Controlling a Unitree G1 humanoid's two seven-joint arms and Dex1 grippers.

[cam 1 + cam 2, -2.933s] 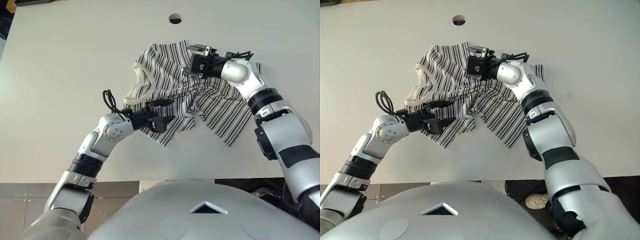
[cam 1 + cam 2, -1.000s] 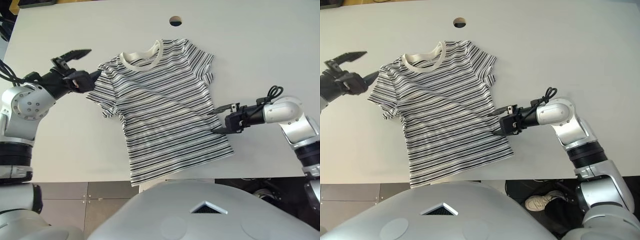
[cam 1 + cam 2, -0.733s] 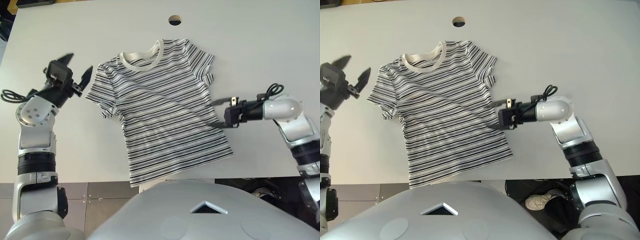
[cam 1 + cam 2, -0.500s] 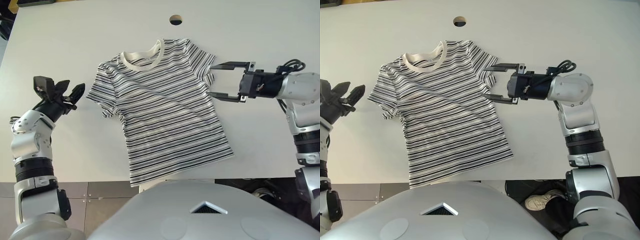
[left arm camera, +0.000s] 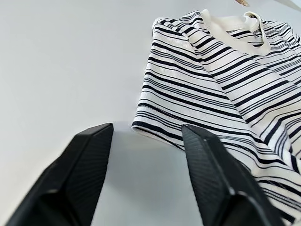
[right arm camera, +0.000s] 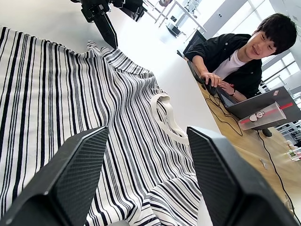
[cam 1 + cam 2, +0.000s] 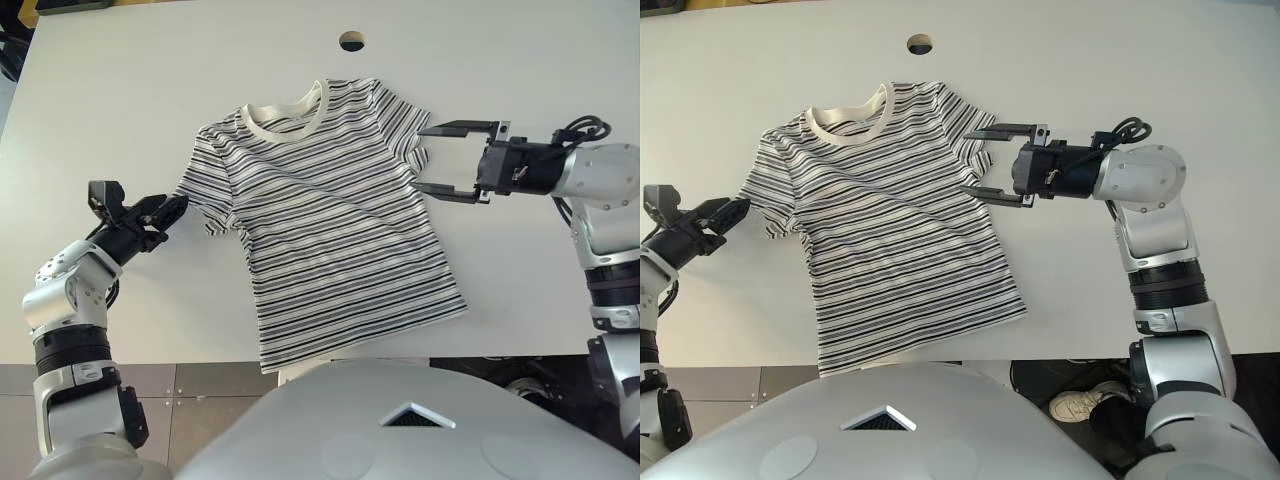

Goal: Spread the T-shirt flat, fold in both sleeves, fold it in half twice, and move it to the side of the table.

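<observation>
T-shirt (image 7: 320, 220) lies spread flat mid-bench (image 7: 120, 90), collar away from the robot, hem by the near edge. Long axis runs near-to-far, a bit skewed.

L end effector (image 7: 172, 209) sits low just beside the L-side sleeve (image 7: 203, 190), jaws apart, holding nothing. Sleeve hem is dead ahead of its fingers (image 5: 209, 174), not touching.

R end effector (image 7: 420, 158) is spread wide, also empty, tips at the R-side sleeve (image 7: 405, 125).

Each arm is nearest its own sleeve, so sleeve folds look next, each drawn inward across the long axis.

Bench is plain white and smooth, w/ a cable hole (image 7: 350, 40) beyond the collar. Grey tiled floor (image 7: 200, 385) shows below the near edge. A laptop (image 6: 256, 106) stands on another desk (image 6: 244, 141) behind.
</observation>
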